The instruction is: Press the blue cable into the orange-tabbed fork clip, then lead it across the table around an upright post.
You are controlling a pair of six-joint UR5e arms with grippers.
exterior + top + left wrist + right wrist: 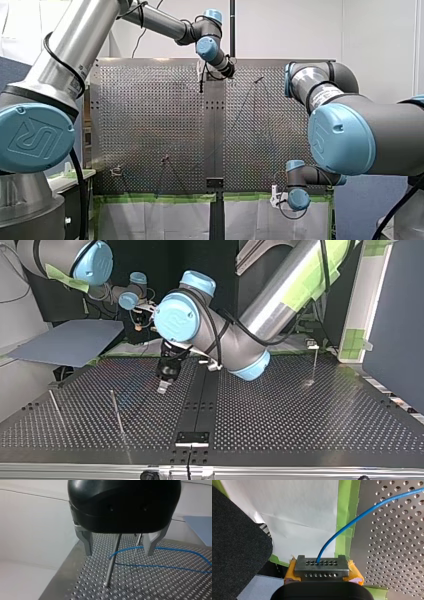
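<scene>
Both spread metal fingers (86,542) of the black left gripper (118,552) should close squarely on the thin upright metal rod ahead; the yellow-padded right gripper (322,566) pinches the blue cable's end.

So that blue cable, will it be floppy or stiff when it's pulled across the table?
Probably floppy: the blue cable lies in loose curves on the table. It looks thin, so likely light and easy to drag. Leaving my right gripper it arcs unsupported, suggesting slight springiness.
</scene>
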